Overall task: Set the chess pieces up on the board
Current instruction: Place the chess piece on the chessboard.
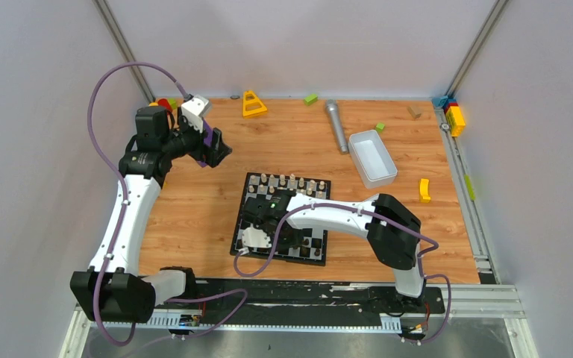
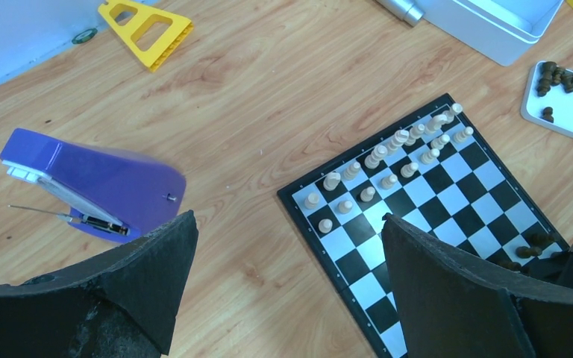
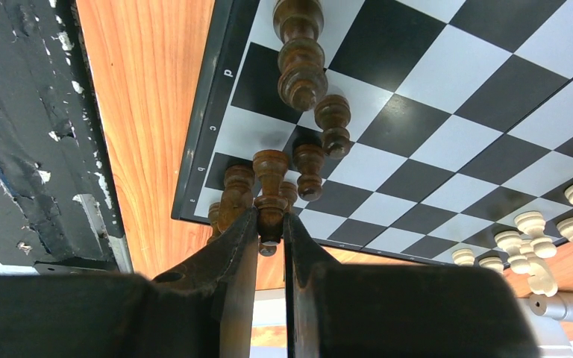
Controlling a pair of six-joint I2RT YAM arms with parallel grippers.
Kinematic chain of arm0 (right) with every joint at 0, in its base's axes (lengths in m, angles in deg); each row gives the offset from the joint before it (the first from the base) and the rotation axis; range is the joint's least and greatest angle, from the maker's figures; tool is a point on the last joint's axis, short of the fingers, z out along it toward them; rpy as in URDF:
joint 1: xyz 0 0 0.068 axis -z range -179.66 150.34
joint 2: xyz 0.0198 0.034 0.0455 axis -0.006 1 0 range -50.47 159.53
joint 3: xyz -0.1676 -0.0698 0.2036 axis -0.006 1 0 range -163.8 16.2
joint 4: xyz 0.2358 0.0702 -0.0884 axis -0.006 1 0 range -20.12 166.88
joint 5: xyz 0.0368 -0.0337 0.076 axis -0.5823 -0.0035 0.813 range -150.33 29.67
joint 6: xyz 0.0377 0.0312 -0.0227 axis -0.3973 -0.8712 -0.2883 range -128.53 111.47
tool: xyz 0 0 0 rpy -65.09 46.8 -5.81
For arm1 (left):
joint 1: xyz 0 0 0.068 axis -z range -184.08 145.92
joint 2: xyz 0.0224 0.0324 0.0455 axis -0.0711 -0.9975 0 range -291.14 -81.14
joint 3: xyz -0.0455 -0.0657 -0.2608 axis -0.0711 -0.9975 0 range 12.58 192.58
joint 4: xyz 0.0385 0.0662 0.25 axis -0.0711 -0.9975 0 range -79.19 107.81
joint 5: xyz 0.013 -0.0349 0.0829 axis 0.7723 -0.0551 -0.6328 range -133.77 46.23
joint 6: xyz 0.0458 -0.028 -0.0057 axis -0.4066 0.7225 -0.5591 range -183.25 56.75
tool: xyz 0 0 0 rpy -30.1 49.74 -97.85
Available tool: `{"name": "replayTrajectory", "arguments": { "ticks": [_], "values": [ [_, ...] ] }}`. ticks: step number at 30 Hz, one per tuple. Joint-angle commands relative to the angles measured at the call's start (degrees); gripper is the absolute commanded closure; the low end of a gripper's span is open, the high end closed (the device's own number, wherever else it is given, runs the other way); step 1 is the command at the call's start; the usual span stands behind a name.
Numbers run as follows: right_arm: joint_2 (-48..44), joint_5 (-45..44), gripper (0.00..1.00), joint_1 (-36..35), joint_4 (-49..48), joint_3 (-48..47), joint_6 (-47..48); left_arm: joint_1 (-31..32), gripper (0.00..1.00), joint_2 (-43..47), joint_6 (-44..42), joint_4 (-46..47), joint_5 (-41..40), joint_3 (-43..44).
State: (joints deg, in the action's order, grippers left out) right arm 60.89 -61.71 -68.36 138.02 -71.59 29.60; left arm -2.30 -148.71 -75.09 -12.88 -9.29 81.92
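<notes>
Wooden tabletop (image 1: pixel 194 201): right end effector (image 3: pixel 271 231) pinches a dark chess piece (image 3: pixel 270 175) to seat on the board (image 3: pixel 448 112); left end effector (image 2: pixel 287 231) spread.

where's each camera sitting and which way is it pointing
top external: above and behind, looking down on the table and board; both arms show.
left wrist: raised, looking down at the board and purple stapler; open left gripper frames it.
right wrist: low over the board, looking along the right gripper, shut on a dark piece.
shared: both wrist views show the cream pieces.
</notes>
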Motion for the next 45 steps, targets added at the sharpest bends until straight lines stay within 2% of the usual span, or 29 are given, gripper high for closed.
{"name": "replayTrajectory", "arguments": {
  "ticks": [1,23,28,32,38,45],
  "values": [
    [0.4,-1.2,0.98,-0.6,0.4,-2.7,0.7,-0.5,0.0,1.9,1.0,2.3,1.5,-0.4],
    [2.3,-1.1,0.95,-2.1,0.8,-2.4,0.9,-0.8,0.0,3.5,1.1,3.9,1.4,-2.4],
    [2.5,-1.2,0.87,-2.3,0.8,-2.6,0.9,-0.8,0.0,3.7,1.1,4.0,1.4,-2.6],
    [2.6,-1.3,0.75,-2.3,0.7,-3.0,0.7,-0.9,0.0,3.8,1.1,4.2,1.4,-2.9],
    [2.2,-1.2,0.63,-2.3,0.6,-3.9,0.1,-1.0,0.0,4.0,1.1,4.2,1.3,-3.0],
    [-1.8,3.5,0.57,-1.5,-0.1,-5.8,-1.4,-1.1,0.0,4.0,1.1,4.5,1.4,-3.2]
  ]
}}
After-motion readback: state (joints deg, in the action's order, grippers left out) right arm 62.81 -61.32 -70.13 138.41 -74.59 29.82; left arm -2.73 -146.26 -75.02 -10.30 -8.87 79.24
